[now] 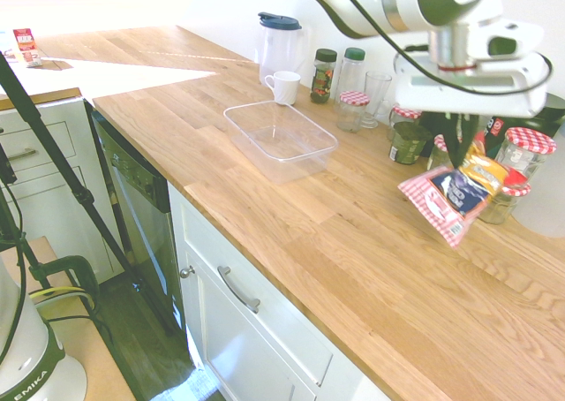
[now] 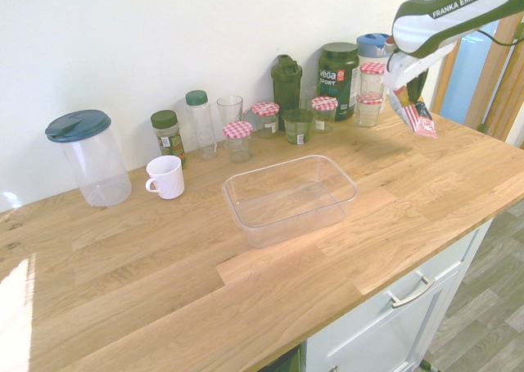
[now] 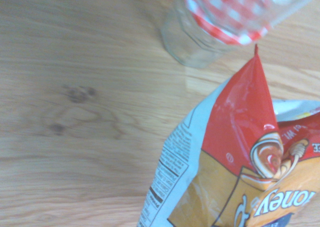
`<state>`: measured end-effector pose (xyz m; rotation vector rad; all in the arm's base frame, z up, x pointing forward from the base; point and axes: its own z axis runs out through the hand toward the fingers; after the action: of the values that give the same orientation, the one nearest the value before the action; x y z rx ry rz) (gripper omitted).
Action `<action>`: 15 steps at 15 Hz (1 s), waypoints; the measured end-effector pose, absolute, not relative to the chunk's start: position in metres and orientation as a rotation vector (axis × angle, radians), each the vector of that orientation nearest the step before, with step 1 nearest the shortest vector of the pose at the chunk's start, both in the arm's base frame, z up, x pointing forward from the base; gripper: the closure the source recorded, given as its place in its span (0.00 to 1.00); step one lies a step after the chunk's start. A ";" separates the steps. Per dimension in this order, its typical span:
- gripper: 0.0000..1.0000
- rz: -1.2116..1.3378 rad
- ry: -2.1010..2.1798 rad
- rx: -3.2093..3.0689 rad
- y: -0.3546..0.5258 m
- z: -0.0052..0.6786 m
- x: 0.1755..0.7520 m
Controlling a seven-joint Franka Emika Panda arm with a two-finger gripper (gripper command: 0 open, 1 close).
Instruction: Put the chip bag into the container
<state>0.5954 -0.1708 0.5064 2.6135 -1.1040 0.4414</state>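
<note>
My gripper [image 1: 463,150] grips the chip bag [image 1: 452,196] by its orange top; the bag hangs clear above the counter [image 1: 353,242]. The container [image 1: 280,139] sits well apart from it, near the mug [image 1: 284,87].

Location: a home kitchen. A butcher-block wooden countertop [image 1: 353,242] tops white cabinets with a metal drawer handle [image 1: 238,290] and a built-in dishwasher [image 1: 141,215]. Along the wall stand jars with red-checkered lids [image 2: 239,130], a white mug [image 2: 166,177] and a lidded pitcher [image 2: 88,157].
</note>
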 end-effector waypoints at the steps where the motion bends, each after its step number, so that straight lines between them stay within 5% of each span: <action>1: 1.00 0.454 -1.083 2.608 -0.134 0.518 0.597; 8: 1.00 0.487 -0.920 2.611 0.138 0.535 0.583; 15: 1.00 0.389 -0.889 2.600 0.225 0.463 0.627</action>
<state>0.6272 0.2254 0.4628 2.6001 -0.8886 0.3886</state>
